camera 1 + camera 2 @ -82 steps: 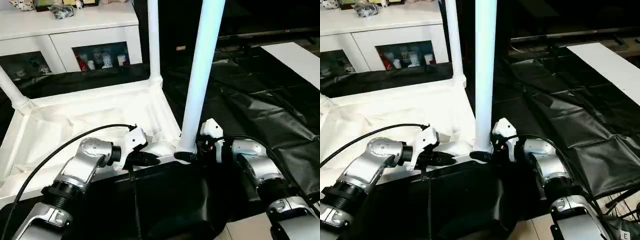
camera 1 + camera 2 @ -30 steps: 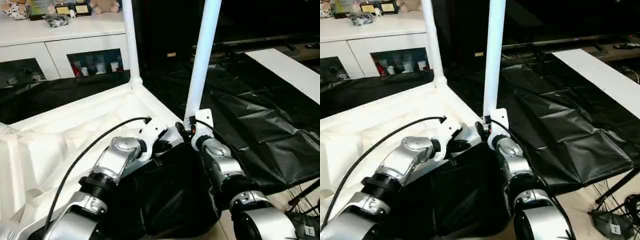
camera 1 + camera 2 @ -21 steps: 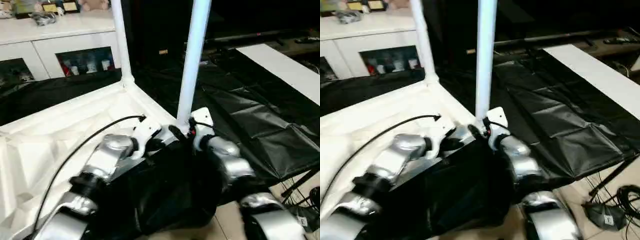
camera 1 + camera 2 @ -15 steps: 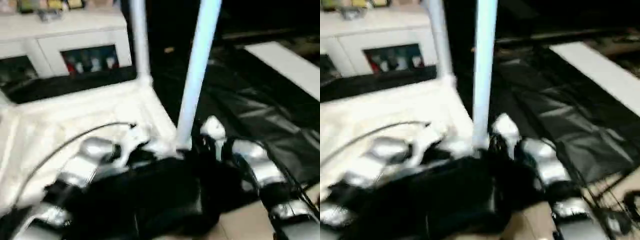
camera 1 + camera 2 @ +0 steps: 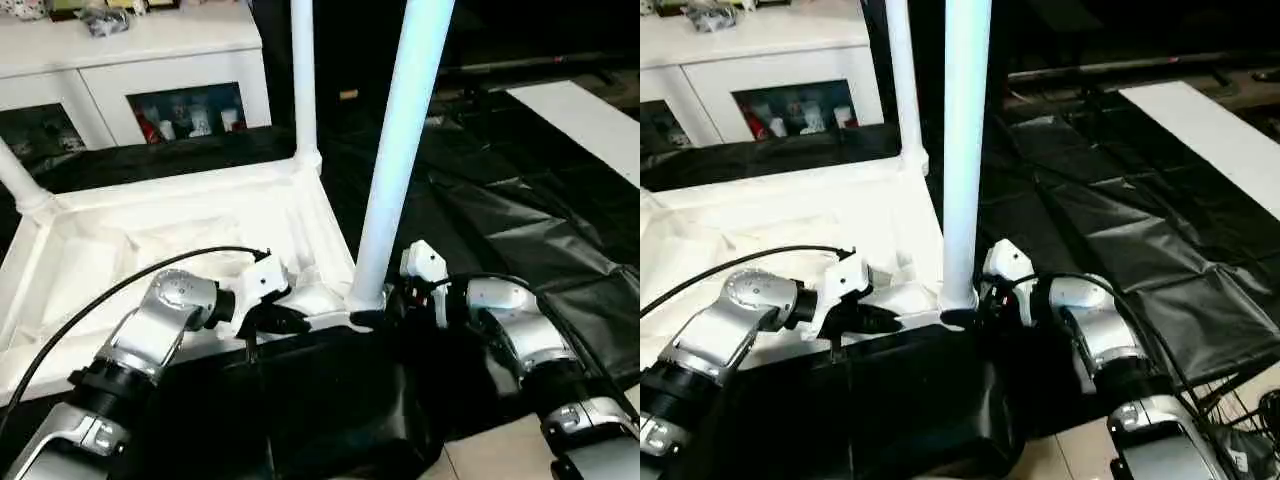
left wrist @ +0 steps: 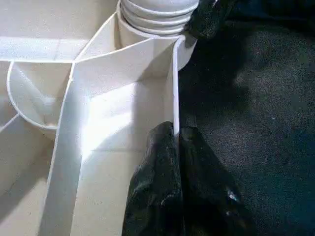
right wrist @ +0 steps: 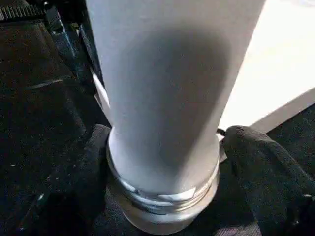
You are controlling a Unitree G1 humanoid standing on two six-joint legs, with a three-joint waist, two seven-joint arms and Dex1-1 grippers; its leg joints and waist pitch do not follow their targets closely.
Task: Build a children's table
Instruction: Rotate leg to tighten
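Note:
The children's table lies upside down: a white ribbed tabletop (image 5: pixel 150 235) with three white legs standing in corner sockets, at the far left (image 5: pixel 18 180), the far right (image 5: pixel 303 80) and the near right (image 5: pixel 400 170). My left gripper (image 5: pixel 285 320) is shut on the tabletop's thin near rim; the left wrist view shows the black fingers (image 6: pixel 162 187) pinching that wall (image 6: pixel 173 88). My right gripper (image 5: pixel 378 315) sits at the base of the near right leg (image 7: pixel 167 88). Its fingers (image 7: pixel 256 162) stand wide apart on either side of the leg's threaded collar.
A white cabinet with glass doors (image 5: pixel 130 60) stands behind the tabletop. Black sheeting (image 5: pixel 500 210) covers a raised table to the right, with a white board (image 5: pixel 590 120) at its far edge. A black padded bulk (image 5: pixel 320 410) lies between my forearms. A black cable (image 5: pixel 120 290) arcs over my left arm.
The camera swung right and came back, so the whole picture shifted. My left gripper keeps its pinch on the rim, and my right gripper stays at the near leg's base.

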